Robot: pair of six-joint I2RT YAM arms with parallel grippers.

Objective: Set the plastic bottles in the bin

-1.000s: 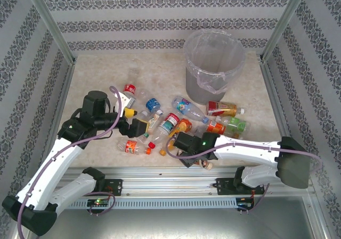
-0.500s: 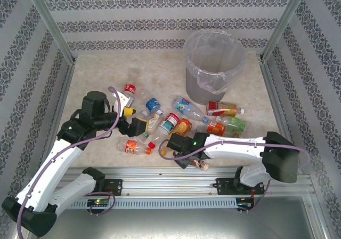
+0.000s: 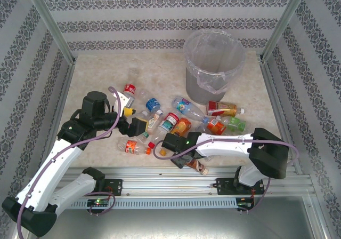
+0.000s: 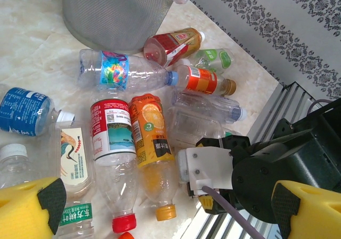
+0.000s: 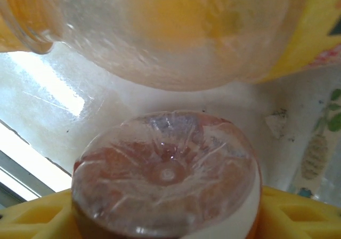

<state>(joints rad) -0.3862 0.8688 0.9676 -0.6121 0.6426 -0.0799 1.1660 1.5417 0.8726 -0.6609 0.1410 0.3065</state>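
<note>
Your right pincer is closing on the base of a brown bottle, with a yellow pad at each side. It sits low at the near edge of the table, just beside another clear bottle. Your left pincer hangs wide open and empty above the heap of bottles. The bin stands upright behind that heap, towards the far side.

Bright even light, soft shadows; right wrist close-up blurred with white glare.
</note>
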